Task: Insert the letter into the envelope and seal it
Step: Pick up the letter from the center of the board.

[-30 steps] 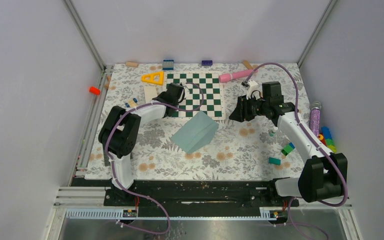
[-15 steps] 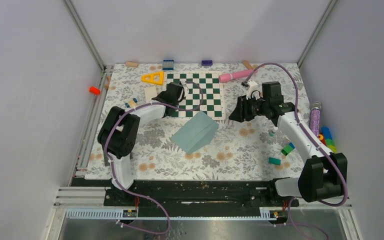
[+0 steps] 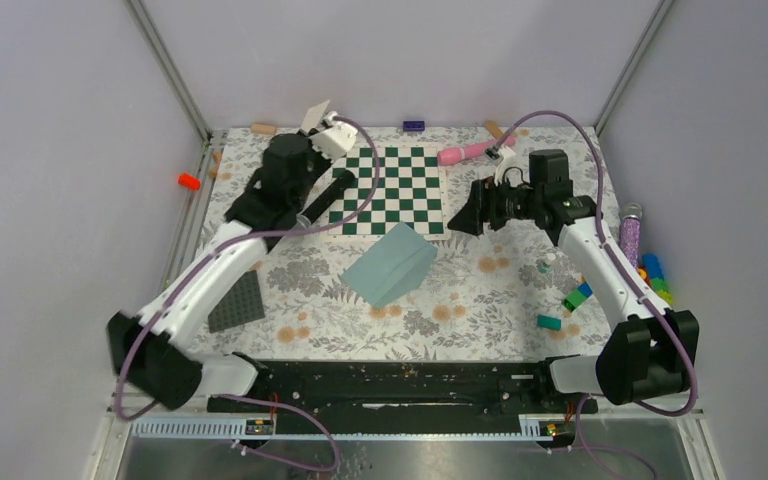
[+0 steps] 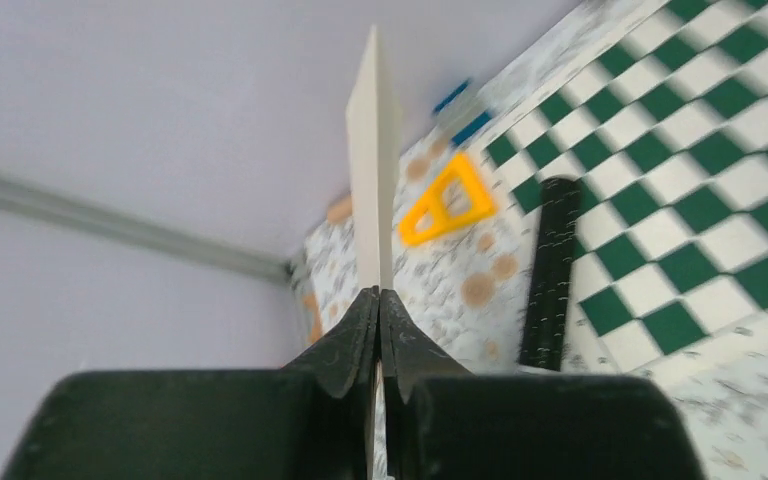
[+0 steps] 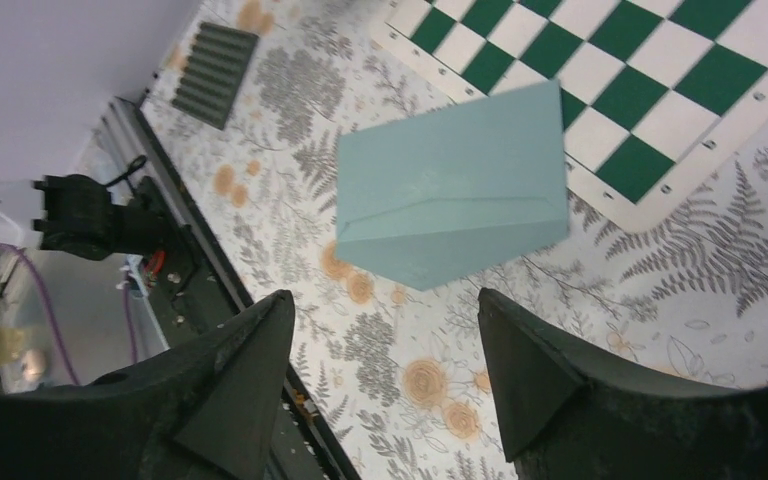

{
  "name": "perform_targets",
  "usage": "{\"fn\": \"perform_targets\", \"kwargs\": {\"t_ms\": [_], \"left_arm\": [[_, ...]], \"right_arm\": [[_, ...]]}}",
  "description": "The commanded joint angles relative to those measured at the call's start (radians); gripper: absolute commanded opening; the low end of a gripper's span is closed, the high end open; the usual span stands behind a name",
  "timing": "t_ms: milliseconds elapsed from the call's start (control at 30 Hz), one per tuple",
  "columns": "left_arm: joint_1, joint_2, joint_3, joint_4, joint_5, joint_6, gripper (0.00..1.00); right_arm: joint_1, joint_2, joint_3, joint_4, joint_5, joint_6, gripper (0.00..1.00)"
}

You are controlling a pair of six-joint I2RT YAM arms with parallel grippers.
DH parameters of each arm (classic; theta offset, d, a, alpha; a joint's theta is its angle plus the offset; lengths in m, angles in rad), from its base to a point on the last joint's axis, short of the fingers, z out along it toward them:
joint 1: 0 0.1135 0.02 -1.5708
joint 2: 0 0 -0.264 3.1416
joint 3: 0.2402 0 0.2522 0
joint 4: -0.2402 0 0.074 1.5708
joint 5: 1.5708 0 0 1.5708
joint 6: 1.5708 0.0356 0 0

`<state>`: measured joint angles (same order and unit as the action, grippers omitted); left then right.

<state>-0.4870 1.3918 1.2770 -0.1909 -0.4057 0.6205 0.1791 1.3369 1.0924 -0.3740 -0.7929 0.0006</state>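
Cream letter [image 4: 370,160] is clamped in the left end effector [image 4: 377,296]; the right end effector [image 5: 383,296] gapes empty near the envelope [image 5: 455,185].

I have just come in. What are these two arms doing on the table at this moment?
The left gripper is shut on the cream paper letter and holds it in the air near the far left corner of the green-white chessboard. The right gripper is open and points at the flat teal paper envelope without touching it. The envelope lies on the floral cloth, one corner over the chessboard. The letter is not yet inside.
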Motion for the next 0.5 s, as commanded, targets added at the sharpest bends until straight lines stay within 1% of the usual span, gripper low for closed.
{"fn": "perform_targets", "kwargs": {"t_ms": [0,67,133,200,367,467], "left_arm": [[-0.048,-0.258,-0.113,-0.115,0.423,0.038,0.0],[-0.082,-0.332,-0.128,-0.196,0.533,0.061,0.0],[-0.106,-0.351,-0.088,-0.326,0.631,0.055,0.0],[-0.127,-0.378,-0.09,-0.403,0.716,0.063,0.0],[-0.193,-0.42,-0.097,-0.556,0.859,0.12,0.0],[-0.236,-0.439,-0.108,-0.59,0.889,0.141,0.0]], "right_arm": [[-0.006,0.015,0.093,0.02,-0.131,0.084,0.76],[-0.006,0.05,0.118,0.022,-0.203,0.128,0.78],[-0.006,0.088,0.134,0.023,-0.299,0.166,0.82],[-0.006,0.124,0.141,0.022,-0.372,0.189,0.86],[-0.019,0.201,0.132,0.018,-0.444,0.223,0.86],[-0.031,0.24,0.134,0.02,-0.486,0.243,0.86]]}}
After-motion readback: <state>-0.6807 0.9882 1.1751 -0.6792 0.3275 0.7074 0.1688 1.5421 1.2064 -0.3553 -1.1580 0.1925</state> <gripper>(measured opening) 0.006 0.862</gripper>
